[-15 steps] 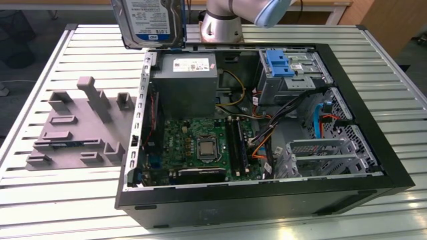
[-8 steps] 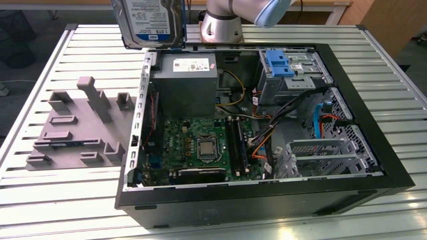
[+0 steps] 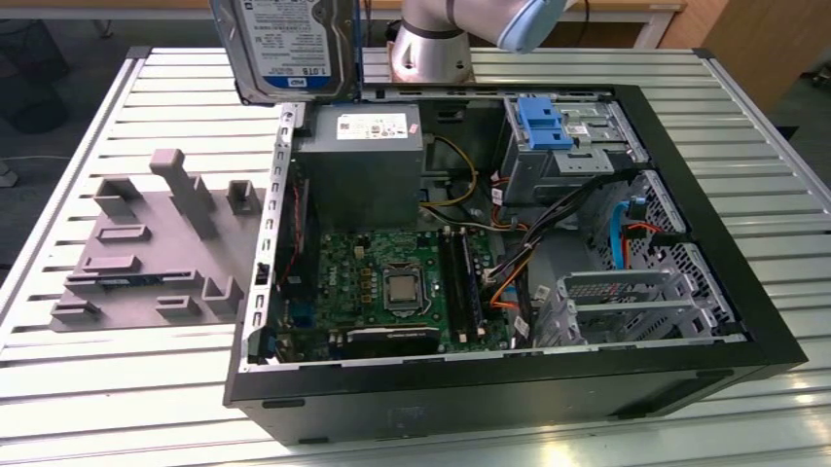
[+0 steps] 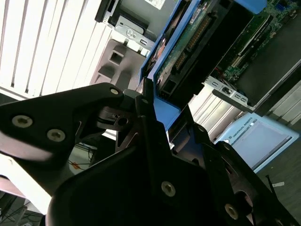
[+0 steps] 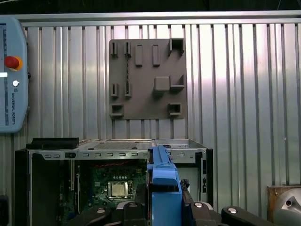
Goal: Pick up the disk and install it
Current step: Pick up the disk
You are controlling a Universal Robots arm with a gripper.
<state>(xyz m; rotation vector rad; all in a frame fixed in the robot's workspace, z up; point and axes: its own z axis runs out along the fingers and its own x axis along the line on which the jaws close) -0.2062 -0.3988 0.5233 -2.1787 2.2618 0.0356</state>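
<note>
1. Above the far corner of the open computer case, towards the exterior view's left, the disk hangs in the air. It stands upright with its white-and-blue label facing the camera, clear of the case.
2. The gripper is clenched on the disk's blue carrier. In the second wrist view its black fingers press on either side of the blue frame, and the drive's circuit-board side is turned outward.
3. In the first wrist view the carrier's blue edge rises from between the gripper's black parts.
4. The case lies open on the slatted metal table, with the grey power-supply box and the green motherboard inside.
5. A blue bracket sits at the far side of the case, well apart from the disk.
6. A grey fixture plate lies on the table beside the case, on the exterior view's left.
</note>
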